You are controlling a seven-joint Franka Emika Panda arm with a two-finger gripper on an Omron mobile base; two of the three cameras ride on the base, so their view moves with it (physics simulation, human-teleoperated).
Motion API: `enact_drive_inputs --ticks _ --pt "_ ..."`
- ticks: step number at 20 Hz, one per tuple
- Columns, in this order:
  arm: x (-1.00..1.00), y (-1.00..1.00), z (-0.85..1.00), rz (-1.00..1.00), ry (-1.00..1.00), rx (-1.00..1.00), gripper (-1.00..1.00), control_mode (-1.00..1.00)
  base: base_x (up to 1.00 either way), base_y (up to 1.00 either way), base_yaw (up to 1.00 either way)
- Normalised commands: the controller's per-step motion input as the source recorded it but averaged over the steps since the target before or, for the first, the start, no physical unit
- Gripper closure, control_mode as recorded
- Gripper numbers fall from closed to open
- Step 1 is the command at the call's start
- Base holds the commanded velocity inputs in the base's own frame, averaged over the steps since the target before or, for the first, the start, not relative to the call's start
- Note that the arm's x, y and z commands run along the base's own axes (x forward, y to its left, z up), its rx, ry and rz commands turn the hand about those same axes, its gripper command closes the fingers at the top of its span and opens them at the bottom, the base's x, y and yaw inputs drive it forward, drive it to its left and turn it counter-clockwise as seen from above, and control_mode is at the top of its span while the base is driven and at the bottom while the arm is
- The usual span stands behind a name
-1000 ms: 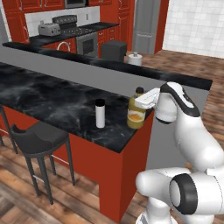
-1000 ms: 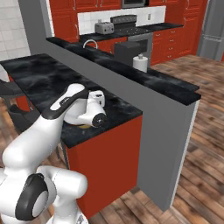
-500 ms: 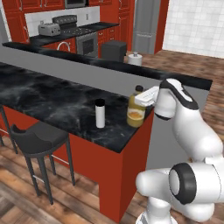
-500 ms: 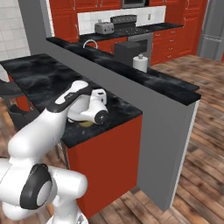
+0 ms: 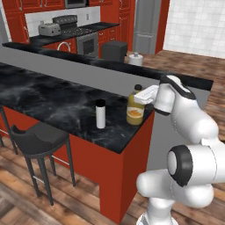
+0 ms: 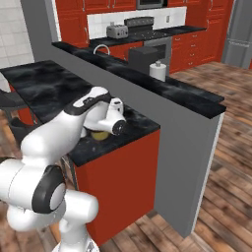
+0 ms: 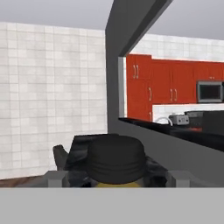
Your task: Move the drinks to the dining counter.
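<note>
Held above dining counter (image 5: pixel 52 94): amber, dark-capped juice bottle (image 5: pixel 135 107)

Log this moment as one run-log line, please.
stage: juice bottle held above dining counter | gripper at its cap, holding it | white bottle upright on counter, apart from juice bottle

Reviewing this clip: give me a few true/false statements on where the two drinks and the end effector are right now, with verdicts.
1. Both drinks stand upright on the dining counter. False: the juice bottle is held above it.
2. The white bottle lies on its side. False: it stands upright.
3. The end effector is at the juice bottle, near its cap. True.
4. The white bottle touches the juice bottle. False: a gap of counter separates them.
5. The juice bottle sits on the raised grey ledge. False: it is held above the black marbled top.
</note>
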Motion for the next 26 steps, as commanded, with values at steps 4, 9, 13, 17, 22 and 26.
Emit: enact_drive_inputs --ticks 4,9,13,17,22,26 --pt "0.39 -0.01 -0.22 0.03 -0.01 0.0 1.0 -1.0 0.0 0.0 0.0" --pt "0.38 0.0 -0.18 0.03 -0.05 0.0 1.0 -1.0 0.0 0.0 0.0" --pt "0.38 0.0 0.0 0.01 -0.05 0.0 1.0 -1.0 0.0 0.0 0.0" --pt "0.31 0.03 -0.01 0.0 -0.06 0.0 1.0 -1.0 0.0 0.0 0.0" --pt "0.27 0.08 -0.11 0.0 -0.02 0.0 1.0 -1.0 0.0 0.0 0.0" --pt "0.24 0.12 -0.17 0.0 0.0 0.0 1.0 -1.0 0.0 0.0 0.0"
